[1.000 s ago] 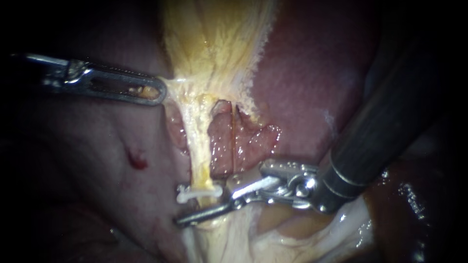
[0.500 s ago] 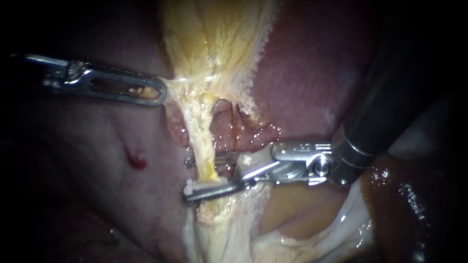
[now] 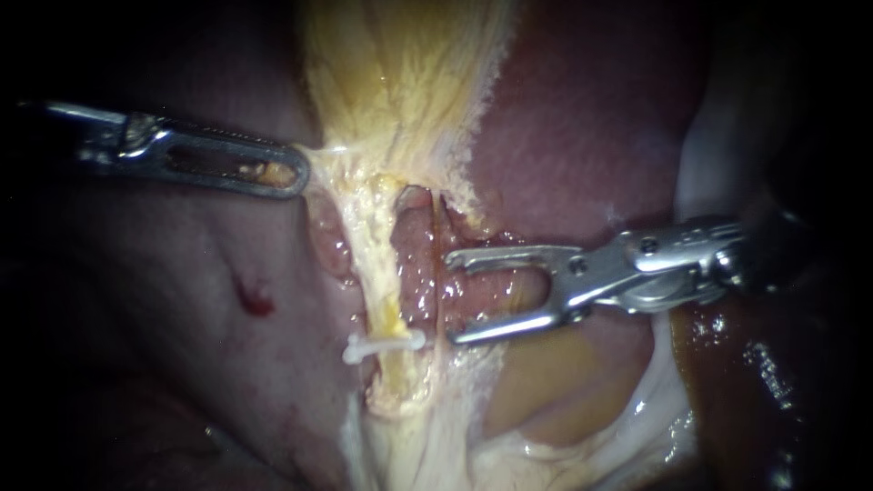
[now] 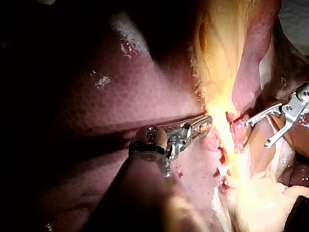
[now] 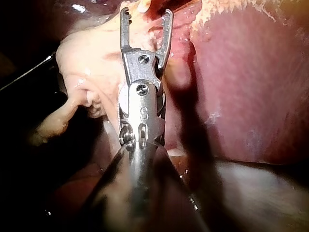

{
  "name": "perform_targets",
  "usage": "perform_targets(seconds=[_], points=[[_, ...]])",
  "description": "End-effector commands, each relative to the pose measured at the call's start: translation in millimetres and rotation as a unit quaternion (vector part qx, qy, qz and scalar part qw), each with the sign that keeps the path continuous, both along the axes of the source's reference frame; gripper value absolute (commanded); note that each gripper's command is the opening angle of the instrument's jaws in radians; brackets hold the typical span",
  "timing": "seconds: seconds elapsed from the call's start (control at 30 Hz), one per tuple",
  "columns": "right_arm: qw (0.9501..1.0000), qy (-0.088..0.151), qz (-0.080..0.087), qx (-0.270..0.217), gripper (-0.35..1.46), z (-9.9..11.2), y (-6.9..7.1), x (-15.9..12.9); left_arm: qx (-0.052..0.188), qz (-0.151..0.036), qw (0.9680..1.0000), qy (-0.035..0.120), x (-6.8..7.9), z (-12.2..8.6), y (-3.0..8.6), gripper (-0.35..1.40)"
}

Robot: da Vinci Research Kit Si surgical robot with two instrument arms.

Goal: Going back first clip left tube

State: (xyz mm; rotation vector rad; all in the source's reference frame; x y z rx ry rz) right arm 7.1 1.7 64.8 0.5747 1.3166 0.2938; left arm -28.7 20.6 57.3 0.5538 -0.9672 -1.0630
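Liver (image 3: pixel 582 118) is filling the field, dark red. Gallbladder (image 3: pixel 400 73) is lying pale yellow at 12 o'clock and narrowing toward centre.

Right instrument (image 3: pixel 453 298) is coming in from 3 o'clock. Its jaws are standing wide apart and holding nothing, with the tips pointing to 9 o'clock just beside the tubes.

Left instrument (image 3: pixel 296 175) is coming in from 9 o'clock, jaws clamping the gallbladder edge and drawing it toward 9.

Left tube (image 3: pixel 377 255) is running from 12 to 6 o'clock through centre.

Clip (image 3: pixel 382 345), white, is sitting across the left tube low of centre. Its long axis is lying 9 to 3, crosswise to the tube and apart from the right jaws.
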Motion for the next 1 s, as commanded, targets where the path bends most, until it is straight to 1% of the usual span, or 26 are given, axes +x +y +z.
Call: perform_targets(seconds=[0.03,0.13,0.17,0.23,0.3,0.5,0.67,0.77,0.9,1.0], points=[[1.0000,0.000,0.001,-0.001,0.50,-0.3,0.2,-0.5,0.000,0.000,1.0000,0.000,0.0,0.0,0.0,-0.35],[1.0000,0.000,0.005,-0.006,0.50,-1.1,0.8,-2.0,0.000,0.000,1.0000,0.000,0.0,0.0,0.0,-0.35],[1.0000,0.001,0.004,-0.005,0.50,-1.3,0.9,-2.4,0.000,0.000,1.0000,0.000,0.0,0.0,0.0,-0.35],[1.0000,0.003,-0.001,-0.007,0.50,-1.6,1.0,-3.1,0.000,0.001,1.0000,-0.001,0.0,0.0,0.0,-0.35],[0.9998,0.010,-0.014,-0.003,0.50,-1.7,0.9,-3.6,0.000,0.001,1.0000,-0.001,0.0,0.0,0.0,-0.35],[0.9997,0.015,-0.020,-0.008,0.50,-1.8,0.8,-4.0,0.000,0.001,1.0000,-0.001,-0.1,0.1,0.0,-0.35],[0.9996,0.016,-0.021,-0.011,0.50,-1.8,0.7,-4.1,-0.001,0.001,1.0000,0.000,-0.3,0.3,-0.2,-0.35],[0.9995,0.017,-0.021,-0.014,0.50,-1.8,0.8,-4.1,0.000,0.005,1.0000,0.001,-0.7,0.7,-0.6,-0.35],[0.9995,0.017,-0.021,-0.014,0.50,-1.8,0.8,-4.2,-0.002,0.014,0.9999,0.003,-1.8,1.8,-1.6,-0.35],[0.9995,0.018,-0.021,-0.016,0.50,-1.9,0.9,-4.3,-0.002,0.019,0.9998,0.003,-2.7,2.5,-2.1,-0.35]])
